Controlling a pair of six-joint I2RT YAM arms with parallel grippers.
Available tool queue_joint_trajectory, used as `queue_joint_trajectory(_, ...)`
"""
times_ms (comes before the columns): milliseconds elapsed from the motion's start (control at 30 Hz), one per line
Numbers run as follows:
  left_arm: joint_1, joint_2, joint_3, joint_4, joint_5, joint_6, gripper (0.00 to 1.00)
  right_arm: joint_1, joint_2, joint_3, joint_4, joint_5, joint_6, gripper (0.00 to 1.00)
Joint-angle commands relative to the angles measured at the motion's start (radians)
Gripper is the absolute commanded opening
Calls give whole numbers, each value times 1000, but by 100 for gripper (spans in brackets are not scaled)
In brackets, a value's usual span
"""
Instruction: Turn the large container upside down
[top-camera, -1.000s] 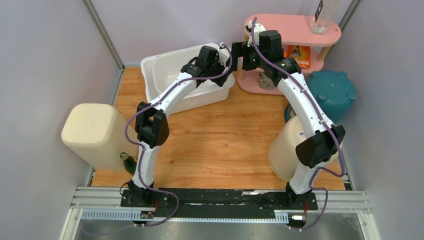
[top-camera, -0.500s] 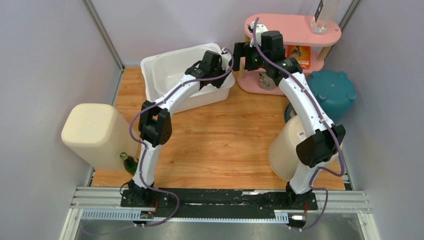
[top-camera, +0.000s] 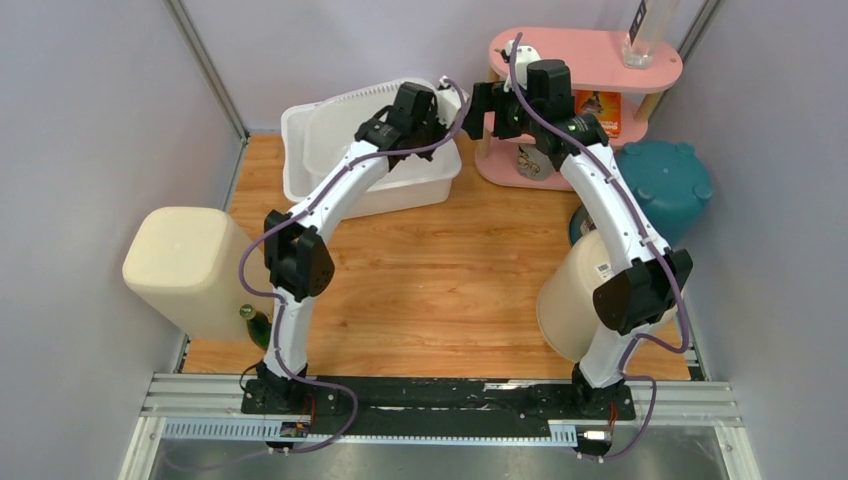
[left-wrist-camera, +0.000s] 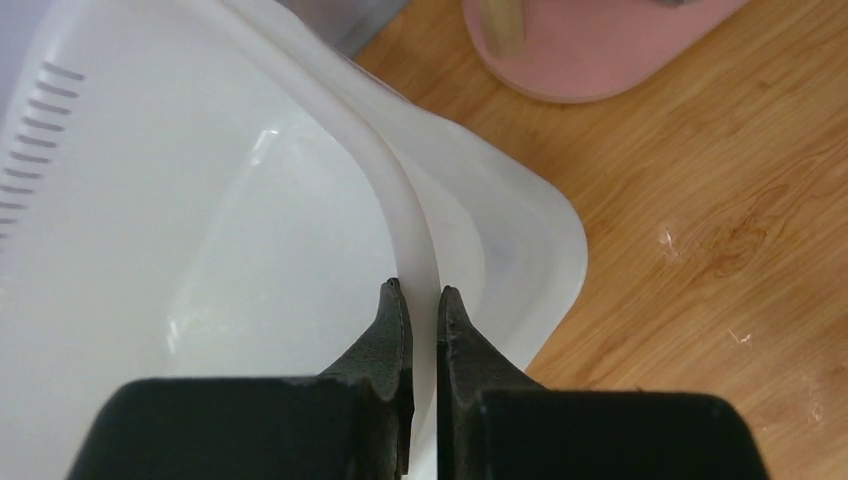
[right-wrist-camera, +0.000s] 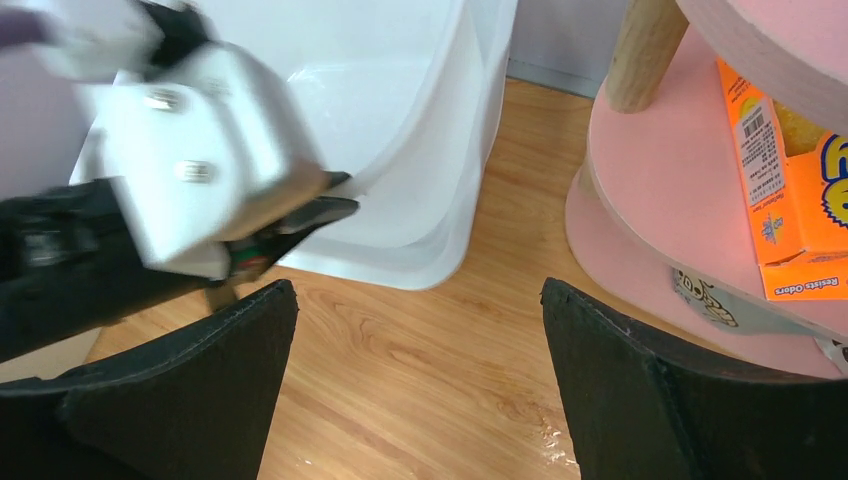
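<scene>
Top external view: the left gripper (top-camera: 432, 108), spread wide a second ago over the tub's right end, now has its jaws pinched onto the right-hand rim of the large white container (top-camera: 330, 150), whose right end looks raised a little since then. The container sits at the back of the wooden floor (top-camera: 440, 260), just left of the pink shelf (top-camera: 590, 55). It is glossy, rounded at the corners, and has a row of slots below one rim. The right gripper (top-camera: 480, 100) gapes wide and empty just beside it.
</scene>
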Motion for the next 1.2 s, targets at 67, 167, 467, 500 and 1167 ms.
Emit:
queue_joint_trajectory(67,2,-255,72,98,-24,108,0,-18,-8,58,55,4,-15,96)
queue_joint_trajectory(167,1,-306,98,90,-35,140,0,-26,-6,71,56,7,-17,96)
queue_joint_trajectory(467,-58,-492,136,-64,33,193,0,-53,-9,96,63,23,-31,96)
queue_joint_trajectory(500,-69,-504,137,-80,50,203,0,-55,-9,97,63,25,-29,96)
queue_joint_trajectory(1167,-394,-888,-304,-279,131,121,0,-73,-68,160,111,124,-166,96)
